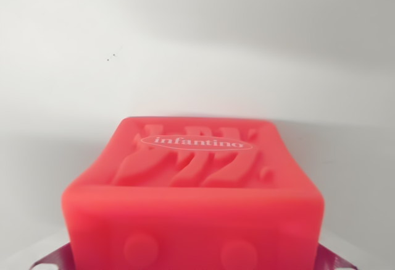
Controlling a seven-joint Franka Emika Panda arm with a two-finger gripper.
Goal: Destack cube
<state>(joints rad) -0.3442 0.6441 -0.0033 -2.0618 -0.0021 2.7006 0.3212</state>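
A red soft cube [194, 183] fills the lower middle of the wrist view, very close to the camera. Its upper face carries raised wavy ridges and a white oval "infantino" label; round bumps show on its near side. My gripper [194, 262] straddles it at the bottom edge. Dark purple finger parts show, one at the wrist view's left [52, 261] and one at the right [336, 259], each against a side of the cube. The fingertips themselves are partly cut off by the bottom edge. No other cube is in sight.
Behind the cube lies a plain white surface [197, 47] with soft shadows and two tiny dark specks at the upper left [111, 56].
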